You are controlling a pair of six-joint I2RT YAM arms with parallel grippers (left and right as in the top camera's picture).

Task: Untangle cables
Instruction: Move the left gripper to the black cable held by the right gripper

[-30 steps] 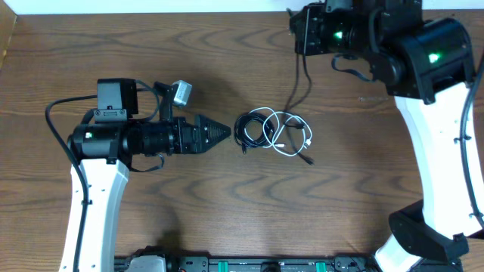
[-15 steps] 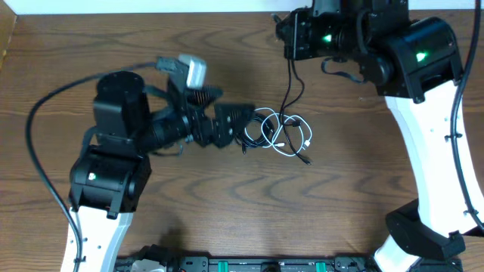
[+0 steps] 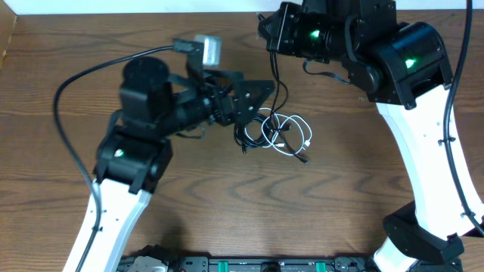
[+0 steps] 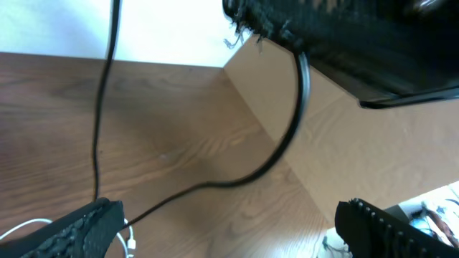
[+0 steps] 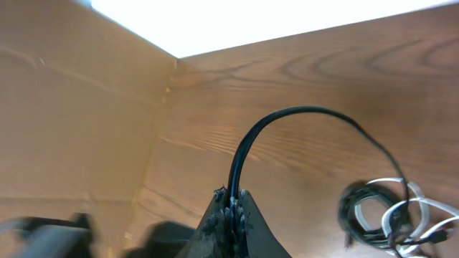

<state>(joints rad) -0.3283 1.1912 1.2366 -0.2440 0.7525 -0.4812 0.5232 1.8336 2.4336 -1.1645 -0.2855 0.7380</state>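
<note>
The cables [image 3: 277,133] lie mid-table as a tangled bundle of black and white loops. One black cable [image 3: 282,81] rises out of the bundle to my right gripper [image 3: 267,29], which is shut on it near the far edge of the table. In the right wrist view the shut fingertips [image 5: 232,202] pinch that black cable [image 5: 287,115], and it arcs over to the bundle [image 5: 387,215]. My left gripper [image 3: 255,100] hovers just above the bundle's left side, open wide and holding nothing. Its fingers [image 4: 86,228] frame the held cable [image 4: 287,136] and a piece of white cable [image 4: 29,228].
Cardboard stands at the table's sides, with a white surface along its far edge. The right arm's housing [image 4: 337,32] hangs close above the left gripper. A thin black line [image 4: 106,100] hangs down at the left of the left wrist view.
My left arm has swung up and to the right, bringing its open gripper from left of the bundle to just above it. My right gripper has shifted left, still holding the black cable.
</note>
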